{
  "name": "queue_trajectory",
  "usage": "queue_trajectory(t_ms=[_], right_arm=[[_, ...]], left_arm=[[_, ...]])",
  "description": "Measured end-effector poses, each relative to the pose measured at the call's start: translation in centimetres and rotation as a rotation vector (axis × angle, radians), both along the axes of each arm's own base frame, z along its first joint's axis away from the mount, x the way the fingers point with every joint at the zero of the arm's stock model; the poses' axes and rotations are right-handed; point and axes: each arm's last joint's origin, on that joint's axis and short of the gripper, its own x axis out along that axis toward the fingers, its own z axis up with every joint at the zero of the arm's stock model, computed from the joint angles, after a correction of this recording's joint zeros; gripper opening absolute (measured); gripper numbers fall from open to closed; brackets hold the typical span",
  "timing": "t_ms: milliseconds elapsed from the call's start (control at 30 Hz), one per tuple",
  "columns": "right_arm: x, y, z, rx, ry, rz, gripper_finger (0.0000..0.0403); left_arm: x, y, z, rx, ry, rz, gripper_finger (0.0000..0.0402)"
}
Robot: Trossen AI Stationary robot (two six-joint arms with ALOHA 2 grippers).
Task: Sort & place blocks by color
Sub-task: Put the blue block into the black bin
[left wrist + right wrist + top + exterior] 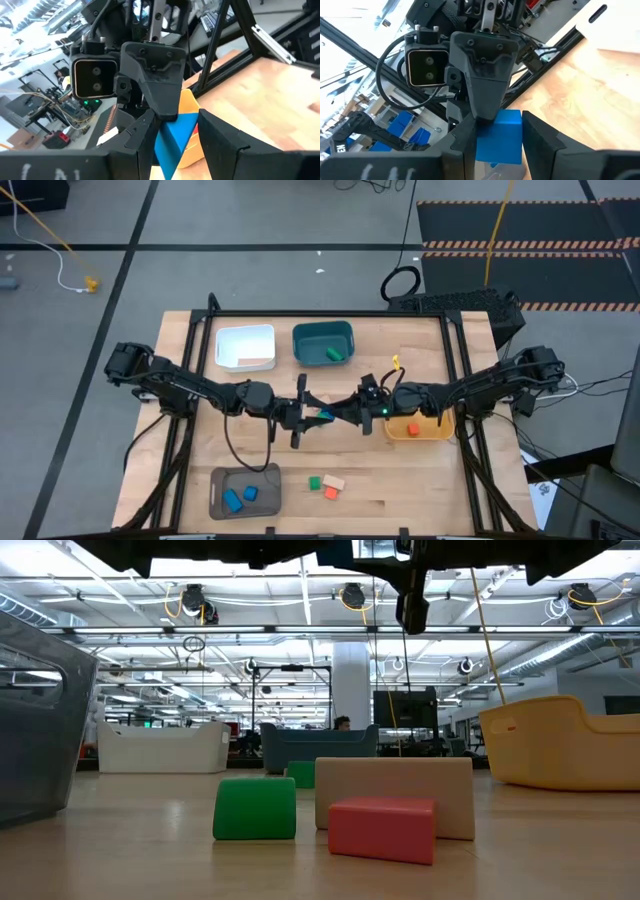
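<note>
Handover mid-table, above wood: left gripper (303, 412) and right gripper (352, 410) meet nose to nose, both clamped on same blue block (323, 416).

Progress, my estimate: roughly half. Grey bin (218, 495) holds two blue blocks (239, 498); teal bin (322, 332) one green; yellow bin one red; white bin contents unclear.

Left loose near front edge: green block (255, 807), red block (382, 829), tan block (394, 783).

Surface: pale wooden table (400, 480). Room beyond: open lab, bright ceiling lights.
</note>
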Motion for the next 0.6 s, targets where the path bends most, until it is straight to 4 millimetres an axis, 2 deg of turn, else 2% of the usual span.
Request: queue_trajectory(t_ms=[600], right_arm=[[0.05, -0.29, 0.1, 0.052, -0.008, 0.02, 0.011]], left_arm=[[-0.04, -0.12, -0.33, 0.183, 0.009, -0.061, 0.0141]])
